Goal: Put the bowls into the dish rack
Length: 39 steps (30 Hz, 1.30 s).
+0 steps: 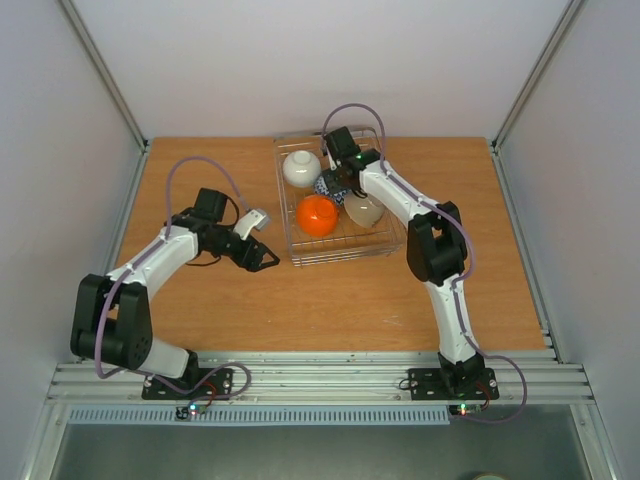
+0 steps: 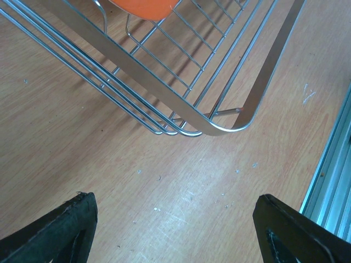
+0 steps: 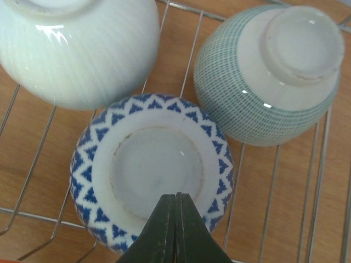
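The wire dish rack (image 1: 385, 243) stands at the table's back centre. In it are a white bowl (image 1: 301, 168), an orange bowl (image 1: 317, 215), a beige bowl (image 1: 363, 209) and a blue-and-white zigzag bowl (image 1: 323, 186). My right gripper (image 1: 337, 189) is inside the rack. In the right wrist view it (image 3: 176, 201) is shut and empty, its tips over the foot of the upturned zigzag bowl (image 3: 152, 170). My left gripper (image 1: 264, 259) is open and empty over bare table left of the rack (image 2: 219, 123). No red-patterned bowl is in view.
In the right wrist view the white bowl (image 3: 77, 49) and an upturned bowl with a fine green grid (image 3: 274, 76) sit close beside the zigzag bowl. The left wrist view shows the rack's near corner, the orange bowl (image 2: 142, 6) and the table's metal edge rail (image 2: 334, 181).
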Motion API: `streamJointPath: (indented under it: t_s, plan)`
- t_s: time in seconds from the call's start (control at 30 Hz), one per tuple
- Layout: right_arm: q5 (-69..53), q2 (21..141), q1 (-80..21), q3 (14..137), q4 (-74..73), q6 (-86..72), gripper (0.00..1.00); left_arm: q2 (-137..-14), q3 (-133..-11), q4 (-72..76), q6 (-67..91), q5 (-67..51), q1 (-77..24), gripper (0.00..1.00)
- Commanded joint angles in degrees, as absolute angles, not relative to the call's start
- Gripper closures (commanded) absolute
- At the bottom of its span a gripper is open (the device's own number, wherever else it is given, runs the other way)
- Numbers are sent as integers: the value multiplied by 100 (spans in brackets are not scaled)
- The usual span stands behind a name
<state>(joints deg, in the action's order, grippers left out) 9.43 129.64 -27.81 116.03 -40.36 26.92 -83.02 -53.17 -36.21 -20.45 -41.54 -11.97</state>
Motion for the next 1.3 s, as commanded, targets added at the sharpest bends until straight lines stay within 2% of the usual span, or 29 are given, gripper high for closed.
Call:
streamJointPath:
  t_s: [0.0,0.3,0.57,0.67,0.83,0.9,1.27]
  plan:
    - [763,13150,-2777,11764,-4307,2644,99,-8368,-5498,-3601,-2162,-4150,-1178,22]
    - [896,13074,-2794,11725,-4240,2624,99,-8371,-5509,-3606,-2162,-4140,-1177,22]
    - [1023,12291,-2795,11334,-3868,2743,98,-8216,-5485,-3516,-2097,-3968,-1176,22]
    - [1082,11935,-2795,11086,-3810,2693,92,-8072,-5470,-3474,-2100,-3857,-1178,22]
    - [1233,11081,-2797,10323,-3547,2584,71,-7633,-5293,-3168,-2020,-3400,-1177,21]
    - [1323,10704,-2803,9941,-3422,2514,66,-7494,-5238,-3049,-1983,-3144,-1178,21]
    - [2041,8530,-2810,7475,-3079,1993,50,-7156,-5028,-2461,-1660,-2341,-1177,19]
